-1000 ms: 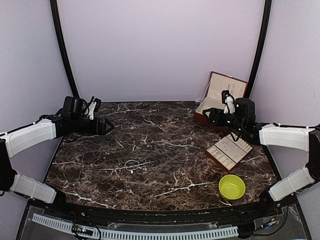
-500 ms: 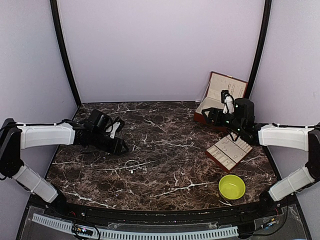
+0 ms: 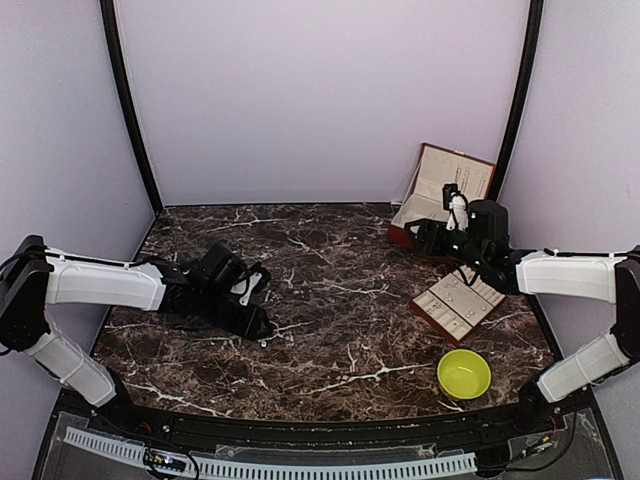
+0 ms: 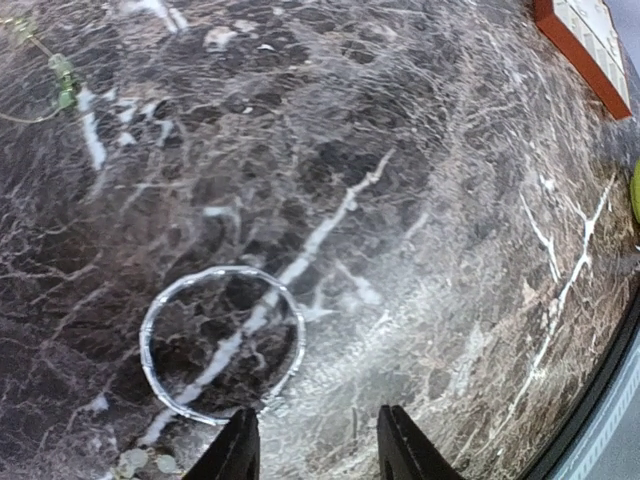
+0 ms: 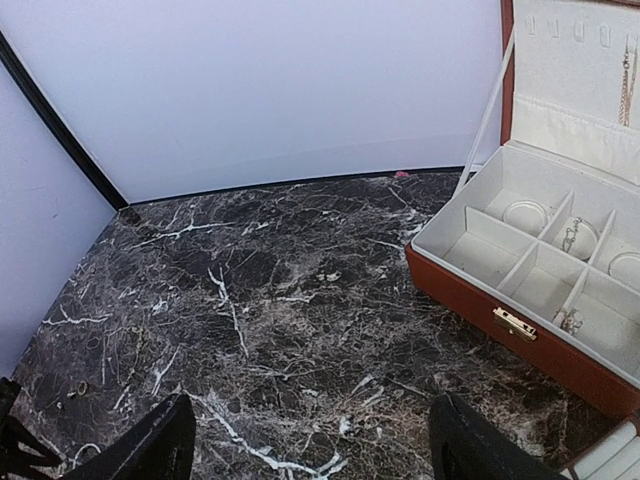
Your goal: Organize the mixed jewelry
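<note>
The left gripper hangs low over the dark table. Its fingers are partly open and hold nothing. The thin chain loop lies flat just ahead, near left. The right gripper is wide open and empty, by the red box far right.

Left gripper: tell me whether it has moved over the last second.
Yes. The left gripper has swung right and nearer the arm bases, closer to the yellow-green bowl, and now sits at the chain loop.

Lab booth, plain walls, marble tabletop
</note>
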Available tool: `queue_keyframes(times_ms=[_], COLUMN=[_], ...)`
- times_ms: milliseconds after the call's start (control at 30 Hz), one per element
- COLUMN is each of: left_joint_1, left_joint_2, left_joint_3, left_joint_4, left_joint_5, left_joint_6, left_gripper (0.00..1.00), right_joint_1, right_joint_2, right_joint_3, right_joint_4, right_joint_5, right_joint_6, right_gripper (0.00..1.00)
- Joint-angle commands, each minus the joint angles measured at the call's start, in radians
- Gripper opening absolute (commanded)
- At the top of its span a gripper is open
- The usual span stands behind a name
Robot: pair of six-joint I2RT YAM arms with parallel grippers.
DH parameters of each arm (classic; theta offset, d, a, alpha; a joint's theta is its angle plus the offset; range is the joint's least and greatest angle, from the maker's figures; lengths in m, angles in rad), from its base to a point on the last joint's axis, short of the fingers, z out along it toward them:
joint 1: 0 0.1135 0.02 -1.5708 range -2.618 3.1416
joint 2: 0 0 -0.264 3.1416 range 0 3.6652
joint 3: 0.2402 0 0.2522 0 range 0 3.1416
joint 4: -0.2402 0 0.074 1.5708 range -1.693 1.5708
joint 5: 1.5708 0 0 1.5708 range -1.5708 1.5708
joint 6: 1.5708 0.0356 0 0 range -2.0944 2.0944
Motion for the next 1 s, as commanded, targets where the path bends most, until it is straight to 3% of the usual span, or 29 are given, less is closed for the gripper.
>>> queue_keyframes(times_ms=[0,267,633,967], left_joint_1=[-0.019,-0.022,-0.027,-0.028], left_joint_2=[0.017,0.136,0.172,0.184], left_joint_3=[0.032,0.132,0.140,0.132], left_joint_4=[0.023,-0.107,-0.142,-0.127], left_joint_5=[0.006,0.020,0.031,-0.004], left_joint_6=[0.077,0.290,0.447,0.502], left_gripper=[0.42,0.31,0.29,0.29], right_joint_1=[0.007,0.006,0.007,0.007], right_joint_2=[-0.002,-0.048,-0.077,-0.077], right_joint_3=[-0.018,-0.037,-0.047,-0.044], right_joint_4=[0.053,0.041,0.015,0.019], right_joint_5=[0.016,0.037,0.072,0.067], right_joint_6=[0.005,-0.004,-0.017,-0.013], right_gripper=[0.82,0.82,0.82,0.82])
